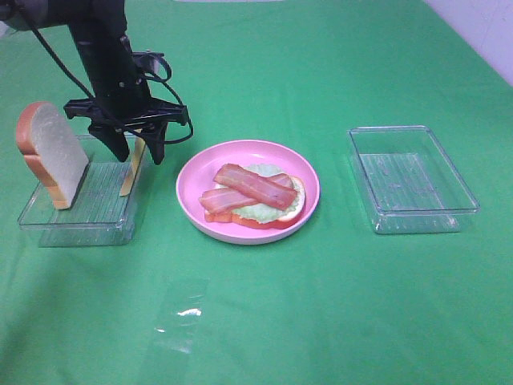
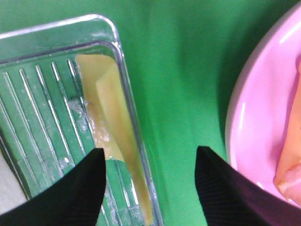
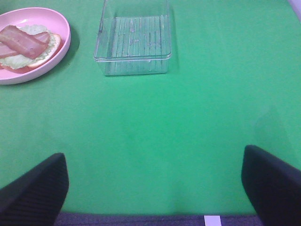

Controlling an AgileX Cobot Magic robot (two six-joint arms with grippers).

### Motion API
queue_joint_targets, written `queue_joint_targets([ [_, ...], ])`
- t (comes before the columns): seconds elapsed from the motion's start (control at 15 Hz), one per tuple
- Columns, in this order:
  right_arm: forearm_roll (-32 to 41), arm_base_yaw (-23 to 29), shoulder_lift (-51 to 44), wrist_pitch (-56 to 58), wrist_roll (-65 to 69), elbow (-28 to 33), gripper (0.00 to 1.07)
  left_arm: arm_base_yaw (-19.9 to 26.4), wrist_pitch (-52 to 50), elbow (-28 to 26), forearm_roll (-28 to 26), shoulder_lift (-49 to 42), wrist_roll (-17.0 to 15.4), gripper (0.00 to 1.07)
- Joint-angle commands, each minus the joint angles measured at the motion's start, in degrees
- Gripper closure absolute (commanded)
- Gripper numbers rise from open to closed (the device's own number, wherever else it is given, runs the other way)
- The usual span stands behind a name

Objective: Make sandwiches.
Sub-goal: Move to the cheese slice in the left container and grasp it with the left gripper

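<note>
A partial sandwich lies on the round pink plate (image 1: 196,172): a bread slice (image 1: 299,192), pale green lettuce (image 1: 268,211) and bacon strips (image 1: 252,186) on top. A second bread slice (image 1: 52,152) stands upright in the left clear tray (image 1: 48,224). A thin yellow cheese slice (image 1: 132,168) leans against that tray's right wall; it also shows in the left wrist view (image 2: 113,108). My left gripper (image 1: 138,154) is open and empty just above the cheese, straddling the tray wall (image 2: 149,160). My right gripper (image 3: 155,188) is open and empty over bare cloth.
An empty clear tray (image 1: 417,212) sits right of the plate and shows in the right wrist view (image 3: 134,37). A clear film patch (image 1: 180,317) glints on the green cloth at the front. The plate's rim (image 2: 254,122) is close to the left gripper.
</note>
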Motion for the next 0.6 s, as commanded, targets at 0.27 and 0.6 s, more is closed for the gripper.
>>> queue_joint_targets([
  [0.27, 0.11, 0.0, -1.78, -0.11, 0.23, 0.06, 0.12, -0.11, 2.01, -0.17, 0.0, 0.17, -0.69, 1.03],
  [0.6, 0.11, 0.0, -1.78, -0.11, 0.23, 0.06, 0.12, -0.11, 2.06, -0.17, 0.0, 0.17, -0.57, 1.07],
])
